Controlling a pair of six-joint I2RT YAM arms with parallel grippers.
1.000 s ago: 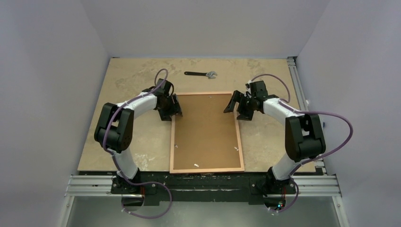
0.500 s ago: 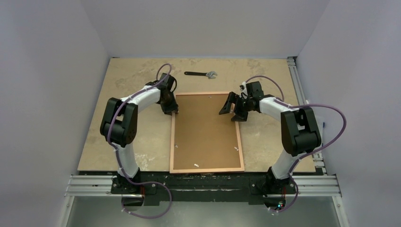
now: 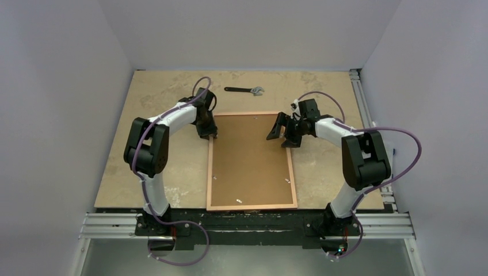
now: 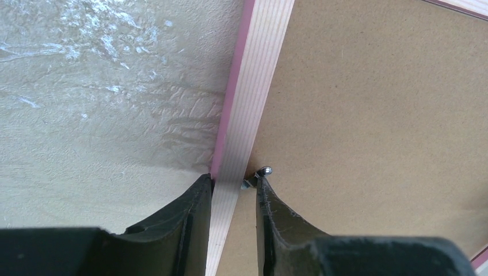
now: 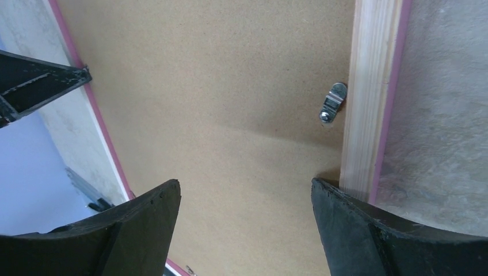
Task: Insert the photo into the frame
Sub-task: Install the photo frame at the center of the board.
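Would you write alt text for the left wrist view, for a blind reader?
Black fingers of the left gripper straddle the light wood rail of the pink-edged rectangular picture frame. One fingertip sits beside a silver clip on the brown backing board; mottled beige tabletop lies outside the frame.

Beige table (image 3: 161,98): frame (image 3: 209,172) (back up), wrench (image 3: 244,89)

On table (image 3: 167,92), centre: frame (image 3: 252,205) lying back-up, brown backing board (image 3: 248,164) inside. At 10 o'clock, left gripper (image 3: 208,133) at the left rail. At 2 o'clock, right gripper (image 3: 282,131) over board, fingers spread. Wrench (image 3: 244,89) at 12 o'clock, apart.
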